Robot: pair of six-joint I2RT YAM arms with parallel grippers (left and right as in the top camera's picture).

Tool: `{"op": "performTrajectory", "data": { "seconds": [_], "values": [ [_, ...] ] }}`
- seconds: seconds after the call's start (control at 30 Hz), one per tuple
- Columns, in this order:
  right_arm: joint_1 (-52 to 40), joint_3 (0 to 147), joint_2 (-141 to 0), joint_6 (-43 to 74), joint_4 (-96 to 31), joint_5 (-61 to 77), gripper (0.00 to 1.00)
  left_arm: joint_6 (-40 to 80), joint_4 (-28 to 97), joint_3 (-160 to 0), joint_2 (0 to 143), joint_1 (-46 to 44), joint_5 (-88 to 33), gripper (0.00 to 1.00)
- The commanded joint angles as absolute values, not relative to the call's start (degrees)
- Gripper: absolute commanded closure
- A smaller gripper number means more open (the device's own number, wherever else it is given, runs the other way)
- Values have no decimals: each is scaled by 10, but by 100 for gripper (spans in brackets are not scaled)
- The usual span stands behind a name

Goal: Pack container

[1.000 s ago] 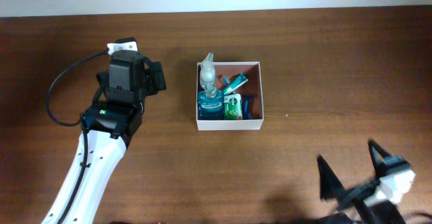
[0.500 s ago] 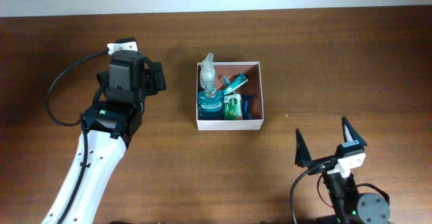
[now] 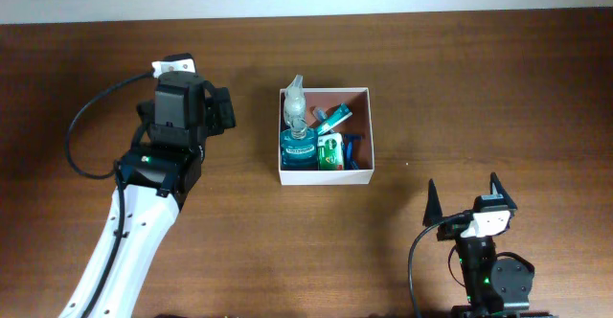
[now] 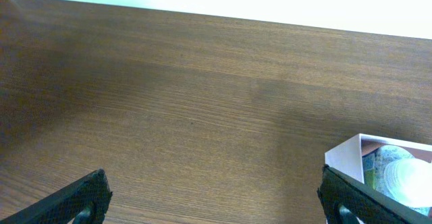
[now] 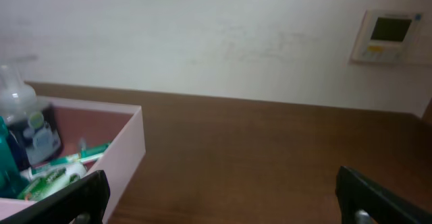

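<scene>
The container (image 3: 326, 176) is set square to the table (image 3: 479, 88), opening upward. A wall panel (image 5: 388, 35) is seen only from the right wrist. Left gripper (image 4: 212, 183) and right gripper (image 5: 221, 182) are spread, empty.

Table (image 3: 460, 88): brown wood, grain visible, smooth, low sheen. Container (image 3: 326, 177), frame centre: thin white walls, matt, card-like. Bottle (image 3: 298, 150) inside: clear glossy plastic. Left hand (image 4: 212, 183), right hand (image 5: 221, 183): black matt plastic. Arm casing (image 3: 124, 251), lower left: glossy white.
</scene>
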State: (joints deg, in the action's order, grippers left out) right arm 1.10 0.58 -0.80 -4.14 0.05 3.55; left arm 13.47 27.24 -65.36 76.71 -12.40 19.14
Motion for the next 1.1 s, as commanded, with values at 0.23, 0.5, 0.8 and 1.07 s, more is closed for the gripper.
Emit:
{"op": "performTrajectory", "data": {
  "seconds": [0.23, 0.5, 0.8, 1.07],
  "values": [
    [16, 3, -2, -77, -42, 39, 1, 132, 271, -659, 763, -122, 197, 1],
    [16, 3, -2, -77, -41, 39, 1, 132, 271, -659, 763, -122, 197, 0],
    [16, 3, -2, -77, -41, 39, 1, 132, 271, -659, 763, -122, 197, 1],
    [16, 3, -2, -77, -41, 39, 1, 132, 271, -659, 763, -122, 197, 1]
  ]
}}
